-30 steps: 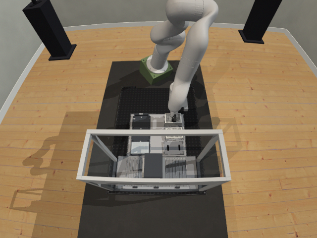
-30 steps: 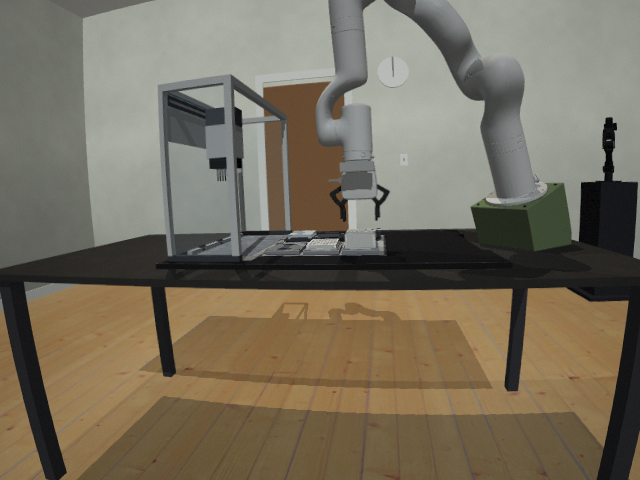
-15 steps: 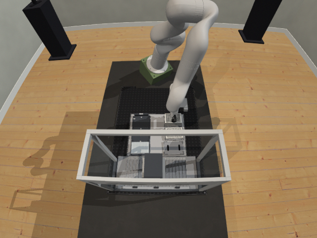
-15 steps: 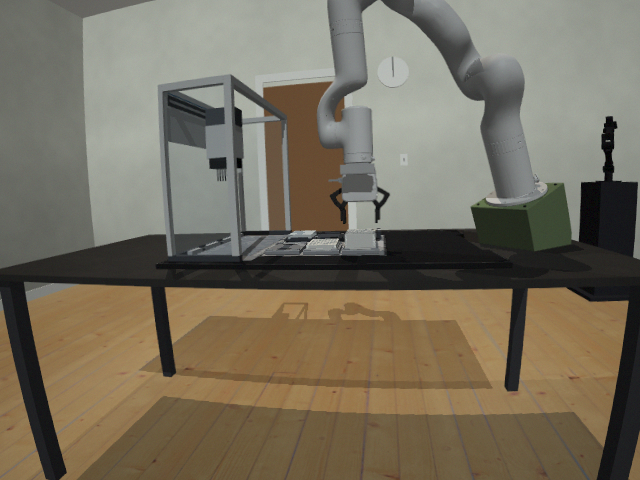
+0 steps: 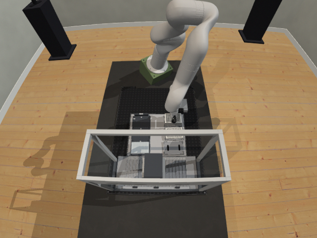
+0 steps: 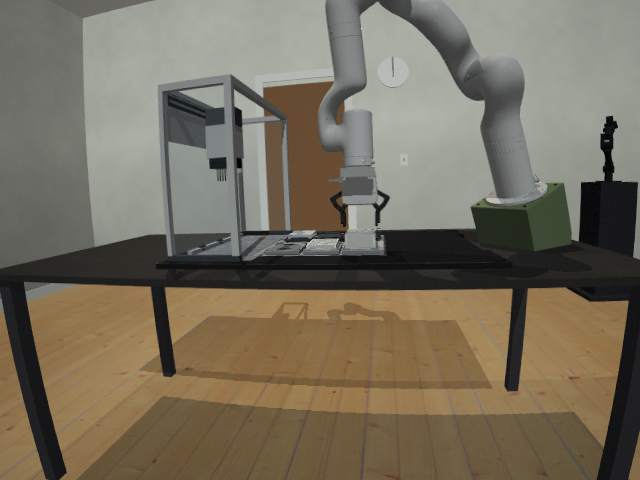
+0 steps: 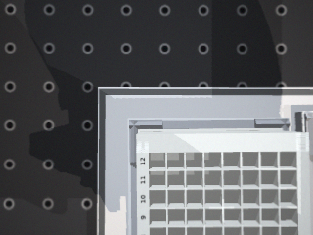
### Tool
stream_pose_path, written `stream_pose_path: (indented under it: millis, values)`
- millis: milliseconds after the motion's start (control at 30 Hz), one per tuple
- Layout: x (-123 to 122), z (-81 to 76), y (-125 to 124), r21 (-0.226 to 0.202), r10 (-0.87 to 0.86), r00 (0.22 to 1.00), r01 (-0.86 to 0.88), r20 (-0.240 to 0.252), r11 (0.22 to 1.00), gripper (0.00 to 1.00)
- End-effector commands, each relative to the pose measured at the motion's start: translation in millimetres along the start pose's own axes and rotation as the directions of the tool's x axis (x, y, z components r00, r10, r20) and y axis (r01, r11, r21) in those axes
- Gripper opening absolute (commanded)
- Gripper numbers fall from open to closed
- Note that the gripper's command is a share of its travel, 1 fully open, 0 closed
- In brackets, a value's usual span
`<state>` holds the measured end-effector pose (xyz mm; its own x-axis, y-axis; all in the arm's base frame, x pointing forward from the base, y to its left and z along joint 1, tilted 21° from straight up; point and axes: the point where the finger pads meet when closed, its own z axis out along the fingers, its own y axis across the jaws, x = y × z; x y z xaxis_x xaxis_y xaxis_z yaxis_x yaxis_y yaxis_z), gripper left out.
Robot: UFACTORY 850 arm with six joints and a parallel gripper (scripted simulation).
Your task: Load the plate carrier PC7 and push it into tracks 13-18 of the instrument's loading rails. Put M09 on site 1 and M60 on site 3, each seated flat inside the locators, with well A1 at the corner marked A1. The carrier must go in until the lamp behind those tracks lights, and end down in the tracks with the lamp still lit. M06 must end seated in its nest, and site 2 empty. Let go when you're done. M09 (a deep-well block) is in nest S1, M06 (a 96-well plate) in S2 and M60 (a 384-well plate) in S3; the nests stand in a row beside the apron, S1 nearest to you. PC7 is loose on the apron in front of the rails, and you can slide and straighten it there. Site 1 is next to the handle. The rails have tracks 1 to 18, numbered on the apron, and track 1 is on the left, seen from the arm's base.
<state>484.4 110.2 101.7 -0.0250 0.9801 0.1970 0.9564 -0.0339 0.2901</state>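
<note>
The gripper (image 6: 360, 219) hangs straight down over the deep-well block M09 (image 6: 360, 239), its fingers spread wide to either side with nothing between them, the tips just above the block's top. M09 sits in nest S1 (image 7: 117, 113), the nest nearest the green arm base (image 6: 522, 219); the wrist view shows its square wells (image 7: 215, 178), the row numbers 9 to 12 along its left edge, and the grey nest floor around it on the black perforated board (image 7: 49, 88). Beyond it in the row stand the 96-well plate M06 (image 5: 174, 137), partly hidden by the frame's top bar in the top view, and then the last nest (image 5: 174, 148), whose plate is too faint to make out there. The plate carrier PC7 (image 5: 140, 128) lies on the apron beside the nests, its sites seemingly bare. The instrument's white frame (image 5: 88, 153) stands over the loading rails (image 5: 176, 167), well apart from the gripper.
</note>
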Motion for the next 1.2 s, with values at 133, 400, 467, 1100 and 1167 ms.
stream_pose_path:
  millis: [133,400,467,1100,1167]
  values:
    - [0,5.9,1,-0.004,0.000,1.000,0.000,0.000,1.000,1.00]
    - [0,9.9,1,-0.004,0.000,1.000,0.000,0.000,1.000,1.00]
    - [0,11.2,1,-0.004,0.000,1.000,0.000,0.000,1.000,1.00]
    - [0,22.6,1,-0.004,0.000,1.000,0.000,0.000,1.000,1.00]
    - [0,23.9,1,-0.004,0.000,1.000,0.000,0.000,1.000,1.00]
